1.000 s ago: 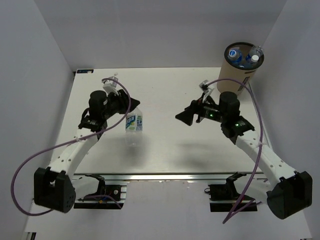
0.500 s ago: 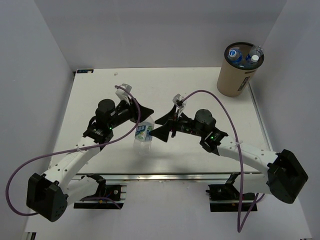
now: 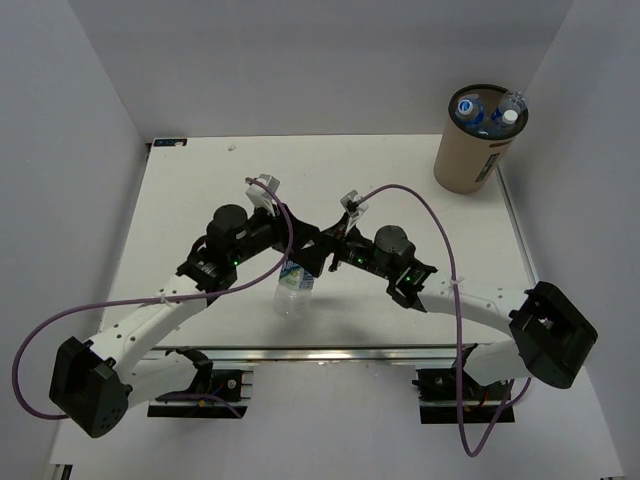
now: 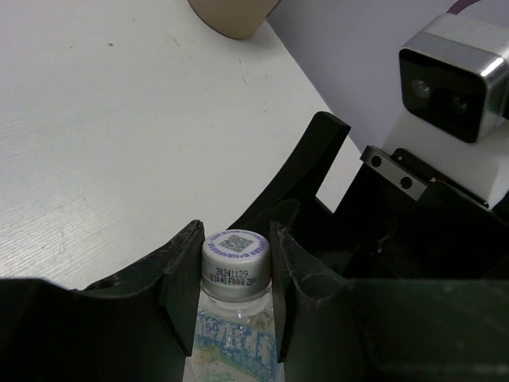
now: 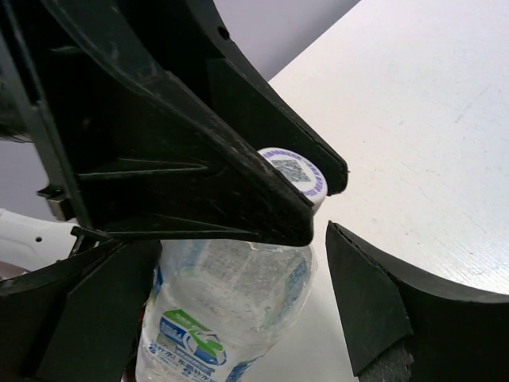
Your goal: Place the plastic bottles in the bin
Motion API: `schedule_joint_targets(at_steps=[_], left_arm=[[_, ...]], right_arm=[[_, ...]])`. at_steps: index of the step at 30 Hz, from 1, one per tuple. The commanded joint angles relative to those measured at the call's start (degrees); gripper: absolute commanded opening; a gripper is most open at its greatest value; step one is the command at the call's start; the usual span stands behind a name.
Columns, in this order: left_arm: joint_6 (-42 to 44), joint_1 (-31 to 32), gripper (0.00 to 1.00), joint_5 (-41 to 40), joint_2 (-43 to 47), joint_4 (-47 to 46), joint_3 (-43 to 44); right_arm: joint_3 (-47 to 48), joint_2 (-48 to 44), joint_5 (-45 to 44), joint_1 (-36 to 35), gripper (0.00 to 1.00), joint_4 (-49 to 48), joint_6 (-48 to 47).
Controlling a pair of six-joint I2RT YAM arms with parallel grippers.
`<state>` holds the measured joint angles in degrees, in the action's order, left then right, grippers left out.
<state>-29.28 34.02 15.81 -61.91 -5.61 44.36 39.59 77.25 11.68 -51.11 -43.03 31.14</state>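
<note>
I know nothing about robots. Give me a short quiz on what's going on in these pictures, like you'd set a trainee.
1. True or false: the bin is empty.
2. Which arm's fingers clamp the clear bottle between the two arms: A left, B right, C neither?
3. What colour is that bottle's cap?
Key: 1 false, bottles show inside it. 2 A, the left fingers pinch its neck; the right fingers stand open. 3 white.
</note>
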Motion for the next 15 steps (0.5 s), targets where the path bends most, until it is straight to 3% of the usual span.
schedule_joint_targets(at_steps=[1,6,9,10,12,13,14,15], left_arm=[[-0.96,0.52,0.00,-1.31,2.05,-1.42,1.26],[-1.48,0.61,0.00,-0.87,2.76,-2.04,1.52],[-1.31,0.61,0.00,-1.22,3.20,-1.60,1.78],[-1.13,0.61,0.00,-1.75,3.55,-1.51,1.78],[-1.05,0.61,0.00,-1.93,3.64,-1.07,2.13],[-1.13,0.61,0.00,-2.27,3.64,-0.99,2.31],[-1.22,0.61,0.05,-2.89,3.46,0.15,2.66],[-1.22,0.61,0.17,-3.59,3.20,0.85,3.53]], right_arm=[[2.59,0.44,-1.23,-0.48,0.89,-2.59,-0.20],[2.24,1.15,0.79,-0.66,0.84,-2.94,-0.55],[1.72,0.80,2.29,-0.66,0.60,-4.26,-1.08],[1.28,0.62,2.38,-0.66,0.44,-4.61,-1.08],[1.01,-0.17,1.68,-0.66,0.25,-4.96,-1.08],[0.84,-0.52,1.07,-0.66,0.21,-4.70,-1.08],[0.84,-1.22,-0.16,-0.66,0.19,-3.74,-1.25],[0.92,-1.58,-1.04,-0.57,0.15,-2.78,-1.43]])
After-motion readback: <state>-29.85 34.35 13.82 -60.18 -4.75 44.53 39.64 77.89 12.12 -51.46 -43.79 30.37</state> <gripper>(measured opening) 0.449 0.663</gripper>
